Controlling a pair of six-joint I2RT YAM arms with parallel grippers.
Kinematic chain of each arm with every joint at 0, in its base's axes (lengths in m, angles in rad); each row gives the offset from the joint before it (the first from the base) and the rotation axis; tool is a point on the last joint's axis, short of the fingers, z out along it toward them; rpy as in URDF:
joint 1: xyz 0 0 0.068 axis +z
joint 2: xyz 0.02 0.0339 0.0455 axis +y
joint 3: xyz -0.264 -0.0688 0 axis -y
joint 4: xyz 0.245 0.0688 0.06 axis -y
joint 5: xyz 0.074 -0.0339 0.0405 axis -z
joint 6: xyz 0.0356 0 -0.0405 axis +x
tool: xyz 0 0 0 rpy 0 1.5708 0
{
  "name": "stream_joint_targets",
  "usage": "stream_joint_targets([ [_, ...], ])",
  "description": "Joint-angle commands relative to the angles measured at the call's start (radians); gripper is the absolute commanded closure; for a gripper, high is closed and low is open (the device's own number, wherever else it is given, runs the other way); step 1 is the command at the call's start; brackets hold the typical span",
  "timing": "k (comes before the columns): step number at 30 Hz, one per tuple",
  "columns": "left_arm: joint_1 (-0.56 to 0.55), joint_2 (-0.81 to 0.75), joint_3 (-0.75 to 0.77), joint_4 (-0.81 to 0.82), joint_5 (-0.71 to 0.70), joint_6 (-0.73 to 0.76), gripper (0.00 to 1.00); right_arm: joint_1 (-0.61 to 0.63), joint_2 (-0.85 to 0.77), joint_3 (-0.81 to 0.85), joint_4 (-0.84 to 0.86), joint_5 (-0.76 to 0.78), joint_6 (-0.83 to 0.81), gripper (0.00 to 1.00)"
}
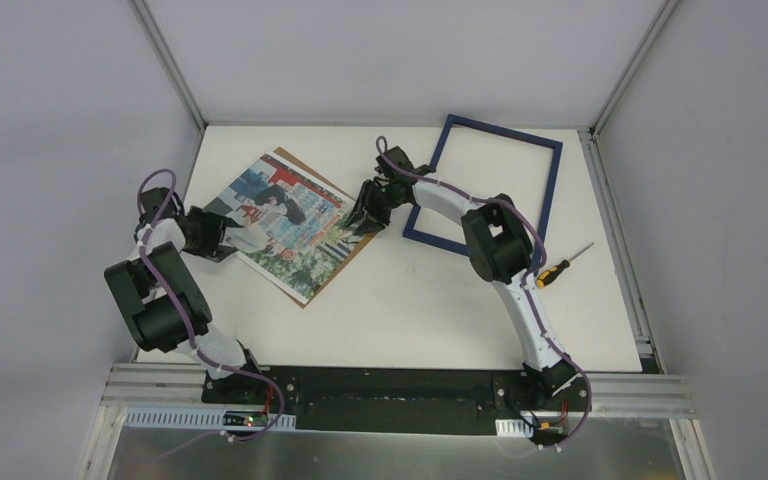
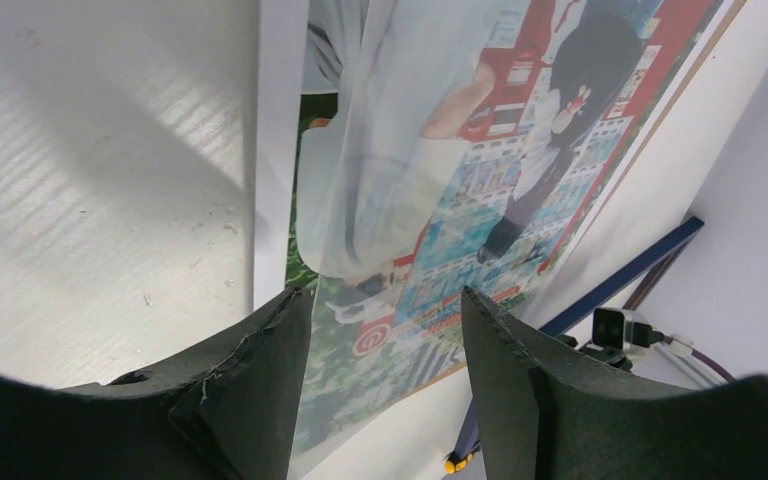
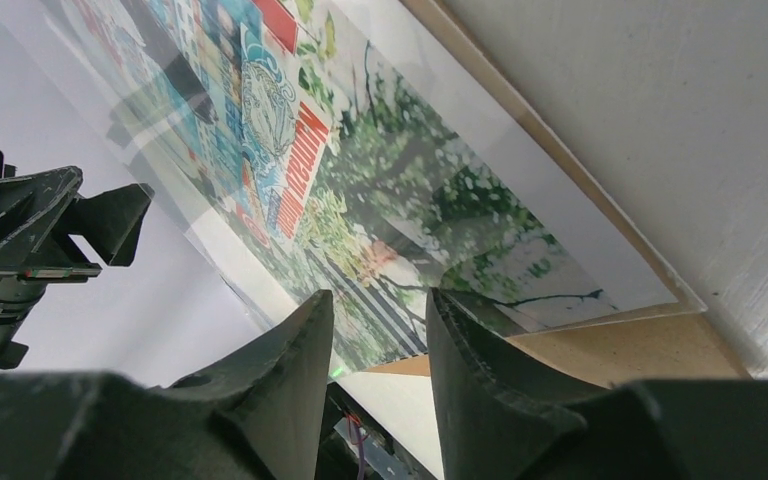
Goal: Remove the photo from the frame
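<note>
Toward the far left corner of the bench, the photo lies face up and turned like a diamond on a brown backing board, whose edge shows past the print's white border. From both wrist views a clear sheet seems to lie over the print, its corner visible in the right wrist view against the board.

At the photo's left side sits the left hand, its arm folded tightly with the elbow raised near the bench's left edge. Its fingers are spread wide and close on nothing; the print and its white border lie below and between them.

At the photo's right corner sits the right hand. Its arm rises from the near right, bends over the bench's right half and reaches left across the near left corner of the frame. Its fingers stand moderately apart, the print's green corner in the gap, and grip nothing.

The frame lies empty near the far right corner, apart from the photo. A screwdriver with an orange and black handle lies just beside the frame's near right corner.
</note>
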Motion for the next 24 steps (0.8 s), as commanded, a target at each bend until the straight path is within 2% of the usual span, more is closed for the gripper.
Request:
stream_joint_targets([
  [1,-0.022,-0.042,0.016,0.022,0.038,-0.05,0.44,-0.001,-0.01,0.0,-0.084,0.021,-0.032,0.57],
  [5,-0.025,-0.014,0.001,0.06,0.05,-0.076,0.45,0.0,-0.011,-0.006,-0.09,0.015,-0.042,0.53],
  [8,-0.027,0.026,0.012,0.066,0.04,-0.06,0.39,-0.001,-0.02,-0.01,-0.097,0.015,-0.056,0.51],
  [14,-0.027,0.092,0.002,0.06,0.044,-0.062,0.34,-0.002,-0.037,-0.01,-0.114,0.026,-0.082,0.49],
  [19,-0.022,0.112,0.032,-0.026,0.014,0.019,0.2,-0.003,-0.03,-0.01,-0.118,0.032,-0.09,0.49],
  [24,-0.022,0.096,0.125,-0.163,-0.07,0.121,0.16,-0.007,-0.019,-0.006,-0.123,0.031,-0.088,0.49],
])
